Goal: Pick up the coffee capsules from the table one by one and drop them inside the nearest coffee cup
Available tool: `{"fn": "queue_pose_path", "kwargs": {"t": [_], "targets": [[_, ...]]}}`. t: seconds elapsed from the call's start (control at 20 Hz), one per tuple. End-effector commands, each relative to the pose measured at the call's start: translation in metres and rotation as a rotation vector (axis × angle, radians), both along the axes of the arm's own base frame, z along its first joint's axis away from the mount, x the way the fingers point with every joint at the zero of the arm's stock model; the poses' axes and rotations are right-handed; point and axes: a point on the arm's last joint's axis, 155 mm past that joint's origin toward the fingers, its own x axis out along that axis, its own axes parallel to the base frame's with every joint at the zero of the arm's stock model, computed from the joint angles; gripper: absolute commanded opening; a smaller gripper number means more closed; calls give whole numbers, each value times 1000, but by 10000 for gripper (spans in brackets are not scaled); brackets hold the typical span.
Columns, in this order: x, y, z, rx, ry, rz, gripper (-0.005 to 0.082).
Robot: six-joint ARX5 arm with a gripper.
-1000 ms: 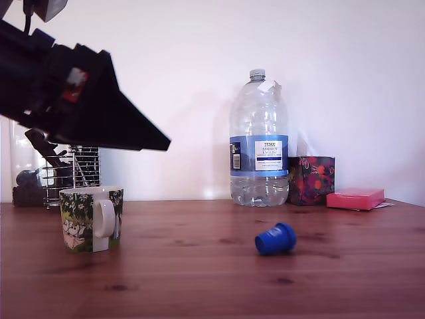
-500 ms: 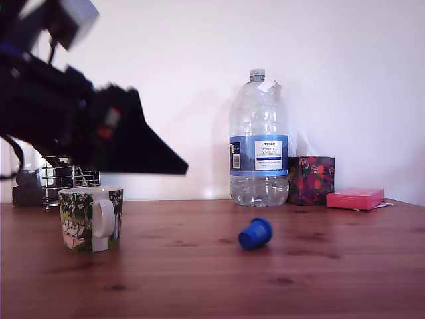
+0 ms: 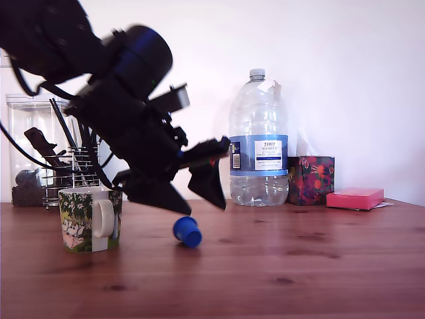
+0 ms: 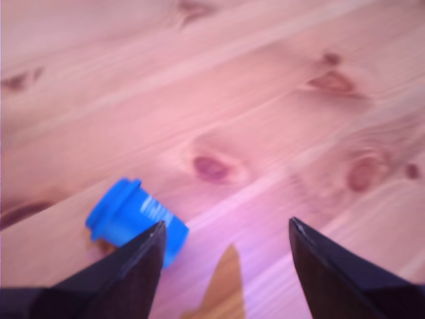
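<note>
The gripper point(image 3: 202, 207) hangs tilted downward above the table point(image 3: 299, 272). Its two dark fingers point(image 4: 126, 272) are spread wide with nothing between them. The blue capsule point(image 3: 188, 232) lies on its side on the wood just under the fingertips. The wrist view shows it beside one finger, partly hidden by that finger's tip and outside the gap. The mug point(image 3: 89, 219) stands upright near the gripper, to the exterior view's left of it, past the capsule. A large water bottle point(image 3: 259, 143) stands farther back, behind the gripper.
</note>
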Motion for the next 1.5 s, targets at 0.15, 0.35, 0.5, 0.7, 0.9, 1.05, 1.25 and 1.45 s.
{"fn": "queue_pose_path", "kwargs": {"t": [0.15,0.35,0.5,0.7,0.9,1.05,1.25,1.45], "targets": [[-1,11,-26,47,88,31,512],[-7,10,-28,44,113,16,512],[-10,12,-30,54,127,16,512],[-9,15,-32,63,132,34,512],[-1,20,-29,76,100,71,512],[7,19,-24,56,70,101,512],[13,18,-19,28,56,135,512],[21,22,-14,21,37,162,473]]}}
